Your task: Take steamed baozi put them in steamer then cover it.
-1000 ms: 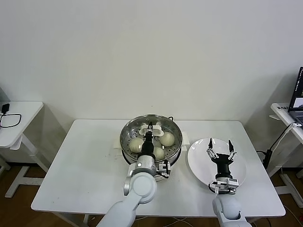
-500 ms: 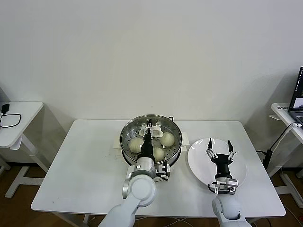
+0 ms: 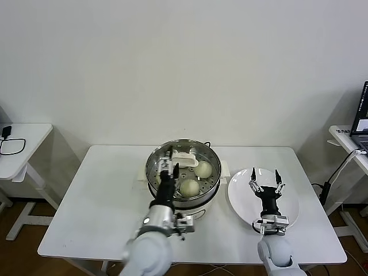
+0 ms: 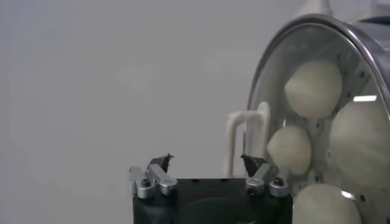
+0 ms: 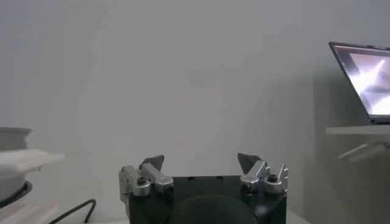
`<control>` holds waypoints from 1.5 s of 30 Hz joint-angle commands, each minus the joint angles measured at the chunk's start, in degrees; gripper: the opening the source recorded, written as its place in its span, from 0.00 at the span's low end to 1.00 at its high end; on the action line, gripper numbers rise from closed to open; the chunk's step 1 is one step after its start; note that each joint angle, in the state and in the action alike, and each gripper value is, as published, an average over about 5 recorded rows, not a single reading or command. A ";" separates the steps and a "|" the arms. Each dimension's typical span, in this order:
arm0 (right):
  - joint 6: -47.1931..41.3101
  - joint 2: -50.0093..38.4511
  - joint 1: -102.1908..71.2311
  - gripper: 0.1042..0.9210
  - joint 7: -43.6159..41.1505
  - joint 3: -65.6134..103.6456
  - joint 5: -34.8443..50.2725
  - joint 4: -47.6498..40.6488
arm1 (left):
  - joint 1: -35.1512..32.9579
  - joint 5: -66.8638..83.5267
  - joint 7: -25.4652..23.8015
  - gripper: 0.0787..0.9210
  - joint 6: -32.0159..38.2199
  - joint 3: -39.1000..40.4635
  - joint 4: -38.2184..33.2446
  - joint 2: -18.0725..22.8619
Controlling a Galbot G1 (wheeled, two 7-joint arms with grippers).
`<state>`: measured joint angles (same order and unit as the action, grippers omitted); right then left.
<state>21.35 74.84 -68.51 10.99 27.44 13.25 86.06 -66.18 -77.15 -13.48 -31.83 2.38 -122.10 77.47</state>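
Lid (image 3: 185, 156) sits on steamer (image 3: 183, 171), buns (image 3: 190, 187) under glass. Left gripper (image 3: 170, 160) spread wide, empty, near handle (image 4: 247, 137). Lift straight clear without nudging it. Right gripper (image 3: 264, 182) spread over plate (image 3: 287, 198), idle.

The steamer (image 3: 183, 172) sits in the middle of the table (image 3: 103, 195). The steamed baozi (image 3: 189, 187) lie inside it, under the cover (image 3: 198, 154). A plate (image 3: 290, 198) lies to its right. A laptop (image 3: 362, 115) stands far right on another table.
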 commanded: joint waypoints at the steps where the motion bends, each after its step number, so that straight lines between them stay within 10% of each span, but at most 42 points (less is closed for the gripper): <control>1: -6.01 -2.22 -2.65 0.88 0.39 -1.91 4.22 4.58 | -14.58 55.09 22.70 0.88 12.20 -27.30 -11.35 -2.05; 14: -5.34 -4.60 -7.43 0.88 -1.56 -1.13 8.58 7.73 | -11.55 78.62 13.90 0.88 37.56 -41.80 17.69 -2.62; 45: -5.88 -4.80 -10.37 0.88 -1.42 -1.24 8.09 10.09 | -14.52 79.05 10.71 0.88 39.83 -38.55 18.81 -1.01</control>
<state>15.60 70.17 -78.45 9.59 26.24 21.13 95.81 -79.96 0.75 -2.48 6.66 -35.57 -103.85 76.33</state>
